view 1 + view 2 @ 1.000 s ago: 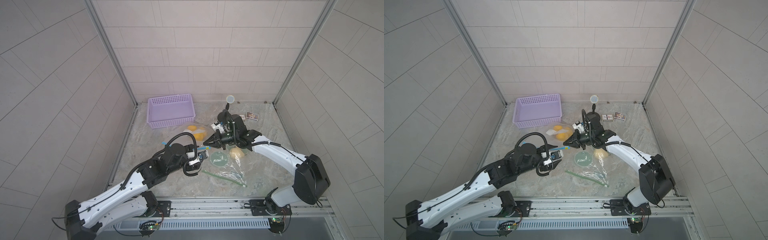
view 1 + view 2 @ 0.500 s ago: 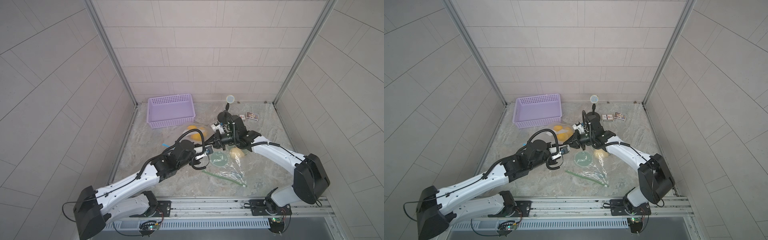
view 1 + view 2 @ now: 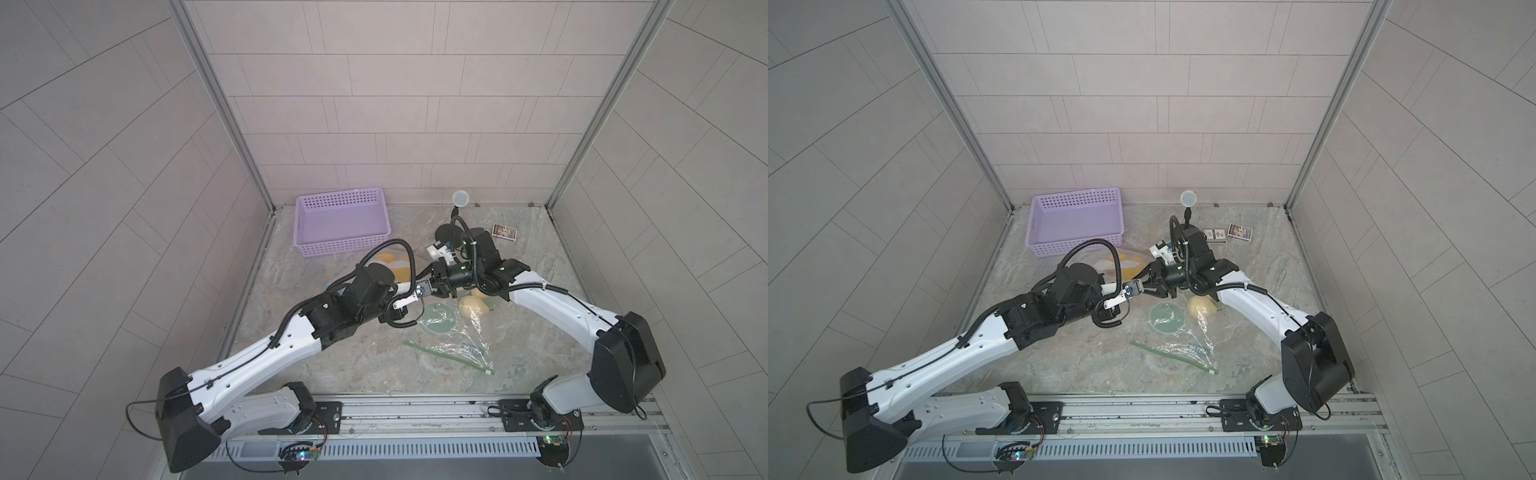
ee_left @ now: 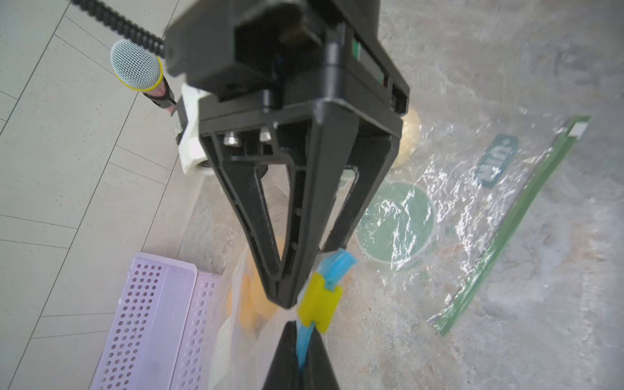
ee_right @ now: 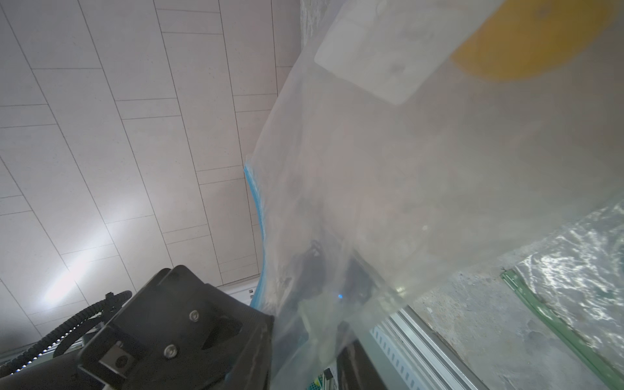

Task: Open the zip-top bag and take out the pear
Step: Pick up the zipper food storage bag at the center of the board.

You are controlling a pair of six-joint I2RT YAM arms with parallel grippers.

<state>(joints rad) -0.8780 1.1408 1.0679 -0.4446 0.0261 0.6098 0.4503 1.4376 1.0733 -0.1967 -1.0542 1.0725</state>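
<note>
The left tool [image 4: 300, 337] is pressed together on the blue zip strip [image 4: 337, 266] of the zip-top bag [image 5: 405, 169], right against the yellow slider [image 4: 319, 304]. The right tool [image 4: 287, 300] faces it with its tips just beside the slider. I cannot tell whether it is spread. The yellow-orange pear [image 3: 401, 272] lies inside the bag, on the far side of both tools.

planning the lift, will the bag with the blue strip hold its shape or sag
Probably floppy: the thin clear bag curves and drapes. Likely dragged down by the orange thing inside. The left fingers pinch only its blue strip, so it might slip.
</note>
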